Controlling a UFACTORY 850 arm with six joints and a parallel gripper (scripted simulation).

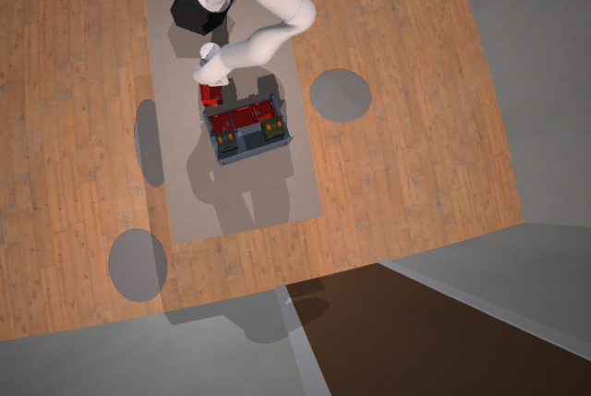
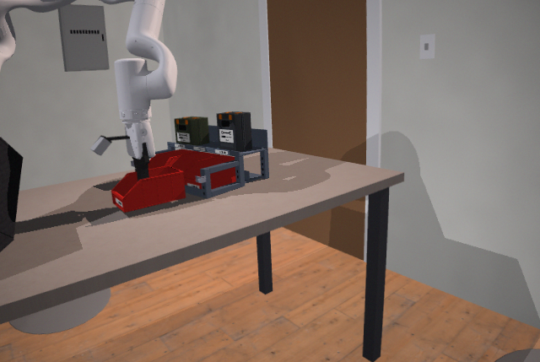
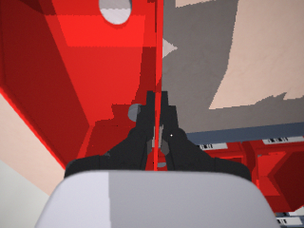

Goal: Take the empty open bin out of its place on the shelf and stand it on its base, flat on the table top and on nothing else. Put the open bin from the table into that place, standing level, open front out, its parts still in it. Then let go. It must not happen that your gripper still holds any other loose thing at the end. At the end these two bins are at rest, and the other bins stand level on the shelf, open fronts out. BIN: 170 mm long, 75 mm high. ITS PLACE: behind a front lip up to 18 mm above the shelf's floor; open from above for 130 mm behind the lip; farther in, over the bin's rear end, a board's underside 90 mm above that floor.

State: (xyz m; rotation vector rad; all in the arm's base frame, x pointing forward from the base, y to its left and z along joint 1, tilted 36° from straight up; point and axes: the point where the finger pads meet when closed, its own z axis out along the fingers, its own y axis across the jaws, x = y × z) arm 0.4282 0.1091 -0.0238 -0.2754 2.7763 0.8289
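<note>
A red open bin is held just above the table top in front of the shelf. Its low labelled front faces away from the shelf. Round grey things show inside it. My gripper points down and is shut on one side wall of this bin, one finger inside and one outside. The shelf's low row holds three red bins. The middle one shows no parts; the left one and right one each show a grey round thing. Finer contents cannot be told.
A green box and a dark box stand on the shelf's upper level, behind the red bins. The shelf's side frames rise at both ends of the row. The robot's black base is behind the gripper.
</note>
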